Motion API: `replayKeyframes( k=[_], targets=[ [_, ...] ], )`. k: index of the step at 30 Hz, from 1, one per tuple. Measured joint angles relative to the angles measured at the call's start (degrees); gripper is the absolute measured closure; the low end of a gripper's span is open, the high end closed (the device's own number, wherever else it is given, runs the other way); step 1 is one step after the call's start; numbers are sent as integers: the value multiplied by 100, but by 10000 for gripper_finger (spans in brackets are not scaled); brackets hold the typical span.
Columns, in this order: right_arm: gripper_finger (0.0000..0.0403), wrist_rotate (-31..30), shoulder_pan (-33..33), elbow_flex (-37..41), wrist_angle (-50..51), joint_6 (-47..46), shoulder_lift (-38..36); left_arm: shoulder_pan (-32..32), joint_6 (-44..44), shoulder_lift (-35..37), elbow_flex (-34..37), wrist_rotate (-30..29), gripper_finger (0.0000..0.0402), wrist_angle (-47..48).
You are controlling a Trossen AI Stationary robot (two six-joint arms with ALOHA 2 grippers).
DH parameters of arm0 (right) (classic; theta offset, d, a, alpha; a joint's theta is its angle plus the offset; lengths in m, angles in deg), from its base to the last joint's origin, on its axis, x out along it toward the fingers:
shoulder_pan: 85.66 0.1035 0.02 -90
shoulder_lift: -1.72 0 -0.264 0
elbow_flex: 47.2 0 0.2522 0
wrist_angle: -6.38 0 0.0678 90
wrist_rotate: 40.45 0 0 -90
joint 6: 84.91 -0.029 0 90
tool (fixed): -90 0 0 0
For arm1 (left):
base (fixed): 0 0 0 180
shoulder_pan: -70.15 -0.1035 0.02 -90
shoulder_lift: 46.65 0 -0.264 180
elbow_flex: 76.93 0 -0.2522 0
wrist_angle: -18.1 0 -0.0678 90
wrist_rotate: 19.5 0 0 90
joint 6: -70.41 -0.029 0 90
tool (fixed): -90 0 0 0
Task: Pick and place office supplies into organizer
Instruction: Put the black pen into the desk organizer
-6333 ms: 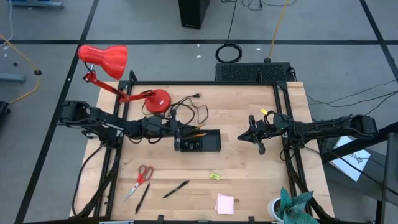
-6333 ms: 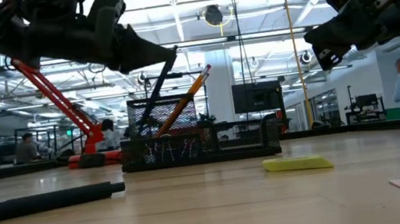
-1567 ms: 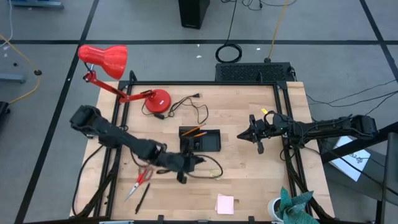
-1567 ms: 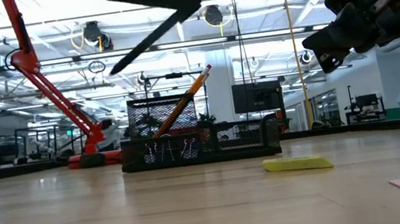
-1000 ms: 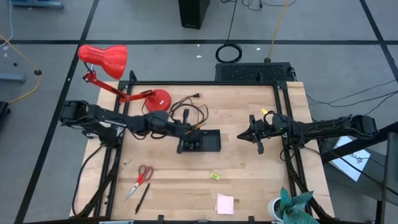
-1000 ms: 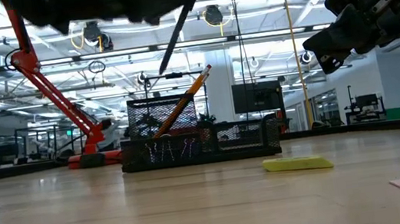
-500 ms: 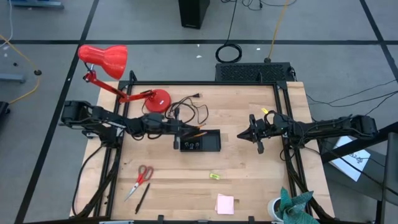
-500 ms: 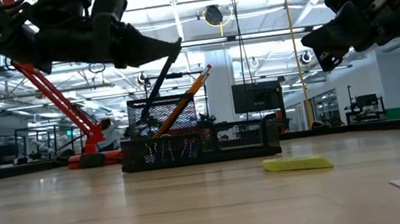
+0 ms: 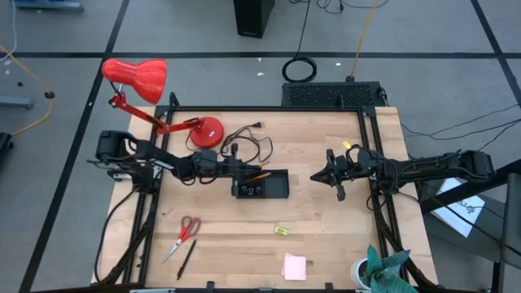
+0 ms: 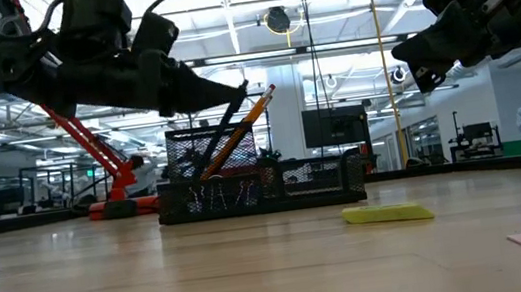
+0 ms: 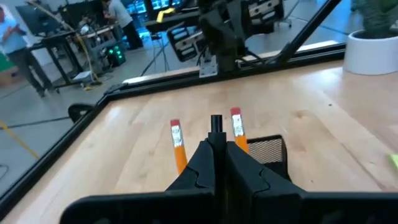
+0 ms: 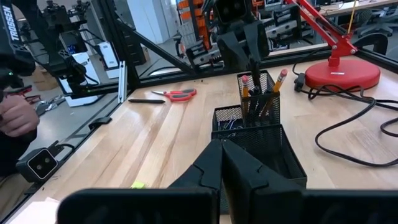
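The organizer (image 9: 262, 185), a black mesh tray with an upright cup (image 10: 221, 166) at its left end, stands mid-table. Two orange pencils (image 11: 177, 142) lean in the cup. My left gripper (image 9: 234, 169) reaches in from the table's left, just above the cup, shut on a dark pen (image 10: 228, 115). My right gripper (image 9: 316, 179) hovers shut to the organizer's right and holds nothing. On the near side of the table lie the red-handled scissors (image 9: 187, 234), another dark pen (image 9: 186, 260), a small yellow item (image 9: 281, 231) and a pink sticky-note pad (image 9: 295, 266). My left gripper pinches the dark pen between its two fingers near the pen's upper end, whose tip (image 11: 216, 122) pokes out past the fingertips. The fingers come from the table's left, slanting slightly down. The pen slants down, its lower end inside the organizer's mesh cup (image 12: 254, 84).
A red desk lamp (image 9: 137, 78) stands at the far left, its base (image 9: 205, 130) and black cord (image 9: 248, 142) on the table just behind the organizer. A potted plant (image 9: 383, 273) sits at the near right corner. People move in the room beyond.
My left gripper has come down toward the organizer with the dark pen and tipped a little lower. The pen, earlier a little higher in the cup, now has its lower end inside the cup beside the pencils.
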Motion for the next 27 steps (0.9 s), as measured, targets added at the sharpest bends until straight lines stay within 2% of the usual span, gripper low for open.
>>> replayKeyframes(
  k=[4, 12, 27],
  targets=[
    [399, 4, 1, 0, 47, -1, 0, -3, 151, -96, 0, -252, 385, -42],
    [399, 7, 0, 0, 47, 12, 0, -1, 355, -311, -2, -463, 394, -11],
    [399, 15, -1, 0, 47, -21, 0, 25, 612, -351, -17, -502, 297, -25]
  ],
)
